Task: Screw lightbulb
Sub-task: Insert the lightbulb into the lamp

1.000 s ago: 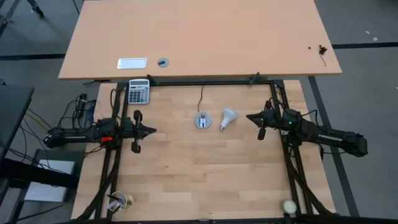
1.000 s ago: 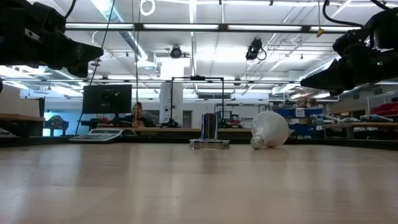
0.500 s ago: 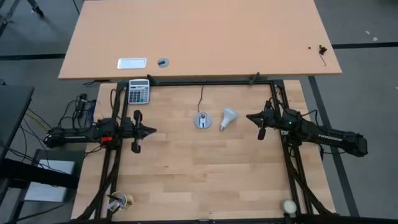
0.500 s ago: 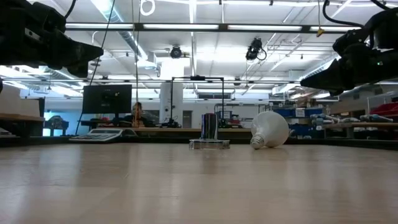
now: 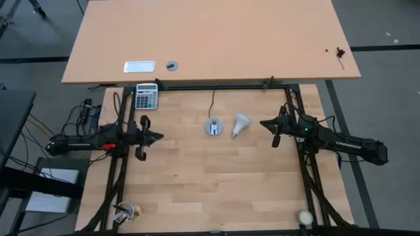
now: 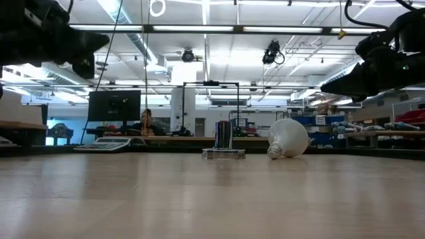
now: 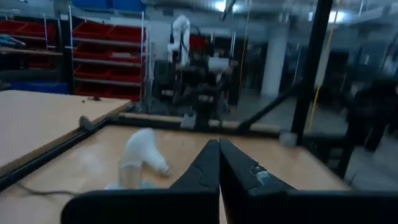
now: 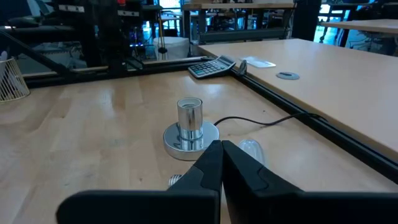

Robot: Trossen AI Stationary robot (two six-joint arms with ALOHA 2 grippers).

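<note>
Right claw (image 5: 264,122) pressed together, empty, near lightbulb (image 5: 241,123) lying beside socket (image 5: 213,127); left claw (image 5: 160,137) likewise

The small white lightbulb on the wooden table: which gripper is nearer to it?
Right. The right gripper hovers just beside the small white lightbulb; the left gripper is farther, beyond the round silver socket.

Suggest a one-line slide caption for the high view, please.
Lightbulb lying beside the socket, between the shut left gripper and right gripper.
</note>
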